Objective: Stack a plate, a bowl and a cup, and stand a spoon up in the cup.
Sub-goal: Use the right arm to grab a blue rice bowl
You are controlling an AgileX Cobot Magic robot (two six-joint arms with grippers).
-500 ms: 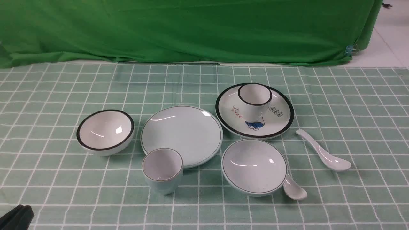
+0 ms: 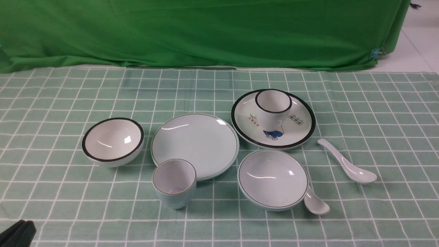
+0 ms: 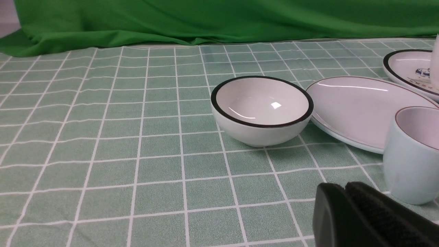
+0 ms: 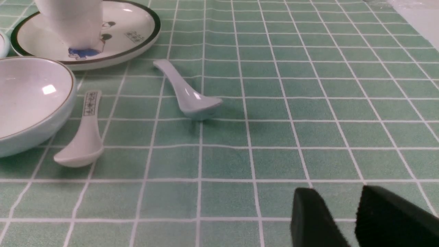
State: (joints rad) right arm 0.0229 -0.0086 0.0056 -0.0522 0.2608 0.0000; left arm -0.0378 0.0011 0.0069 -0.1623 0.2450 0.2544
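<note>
Pale blue plate (image 2: 194, 145), bowl (image 2: 273, 178), cup (image 2: 174, 183) and plain spoon (image 2: 346, 165) sit unstacked on the worktop (image 2: 68, 192). The right end effector (image 4: 337, 193) is parted and empty, ready to grasp; the left end effector (image 3: 343, 188) seems closed.

Pale blue plate (image 2: 194, 145), bowl (image 2: 273, 178), upright cup (image 2: 174, 183), white spoon (image 2: 346, 165), all unstacked.

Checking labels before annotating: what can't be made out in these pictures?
- Front view: marked spoon, handle hidden behind the bowl.
- Right wrist view: black-rimmed cup, top cut off by the picture's edge.
- Front view: left gripper, mostly cut off at the corner.
</note>
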